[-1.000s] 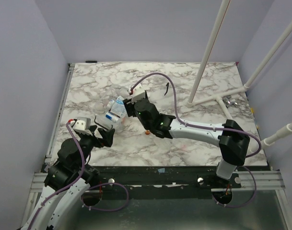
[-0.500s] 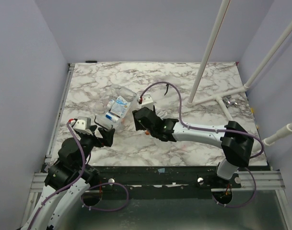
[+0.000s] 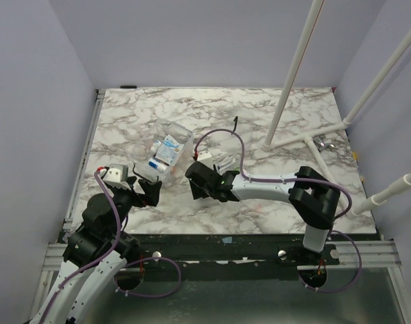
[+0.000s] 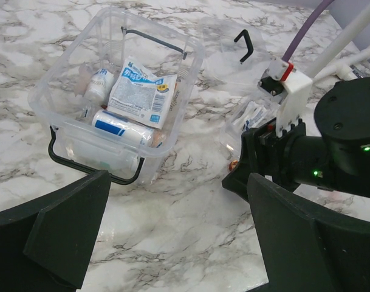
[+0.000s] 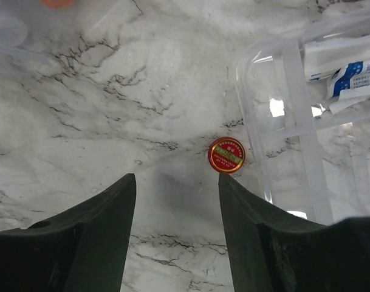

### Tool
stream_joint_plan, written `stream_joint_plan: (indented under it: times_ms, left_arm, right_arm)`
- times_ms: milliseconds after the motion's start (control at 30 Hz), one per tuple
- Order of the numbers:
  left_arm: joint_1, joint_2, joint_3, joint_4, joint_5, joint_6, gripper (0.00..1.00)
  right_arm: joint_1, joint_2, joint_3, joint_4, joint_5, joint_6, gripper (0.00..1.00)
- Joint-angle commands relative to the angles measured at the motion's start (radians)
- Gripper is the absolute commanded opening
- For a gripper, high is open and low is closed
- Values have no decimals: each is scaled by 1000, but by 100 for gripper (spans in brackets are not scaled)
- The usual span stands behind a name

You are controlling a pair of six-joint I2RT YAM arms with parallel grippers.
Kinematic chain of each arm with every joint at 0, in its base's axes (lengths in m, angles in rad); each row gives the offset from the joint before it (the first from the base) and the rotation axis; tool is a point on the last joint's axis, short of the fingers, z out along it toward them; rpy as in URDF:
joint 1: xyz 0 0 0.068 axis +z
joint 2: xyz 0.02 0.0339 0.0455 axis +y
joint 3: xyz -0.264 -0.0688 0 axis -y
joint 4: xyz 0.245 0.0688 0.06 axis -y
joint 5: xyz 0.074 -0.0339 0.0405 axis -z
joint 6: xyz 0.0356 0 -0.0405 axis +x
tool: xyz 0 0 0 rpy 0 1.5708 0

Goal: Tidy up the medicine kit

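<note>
left gripper (image 4: 178,243): jaws spread wide, nothing held
right gripper (image 5: 177,237): jaws parted, empty; red tin (image 5: 226,154) mid-frame, above gap
medicine kit (image 4: 186,91): upper left, open

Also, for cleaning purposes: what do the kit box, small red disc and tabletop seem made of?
Medicine kit: clear glossy plastic; contents show through. Red disc: glossy printed face, possibly metal or plastic. Tabletop: marble-look, grey veins, maybe laminate.

I see medicine kit (image 4: 192,66) clear glossy plastic; table (image 4: 191,210) smooth marble-look, faint sheen; right gripper (image 5: 175,177) matt black plastic; small tin (image 5: 226,155) glossy red.
</note>
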State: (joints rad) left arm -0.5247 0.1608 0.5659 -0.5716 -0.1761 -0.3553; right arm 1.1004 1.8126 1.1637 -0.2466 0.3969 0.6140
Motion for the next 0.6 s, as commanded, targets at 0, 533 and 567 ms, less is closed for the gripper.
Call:
stream_joint_plan:
  times_ms: [0,533,567]
  left_arm:
    - [5,2,4,1,-2,7,98]
    - [8,4,3,3,0,7,98]
    - [8,3,3,3,0,7,98]
  right_arm:
    - [2,70,27,-68,-9,57,60]
    - [1,96,34,-114,114,87,60]
    - [2,96,36,-120,126,89,60]
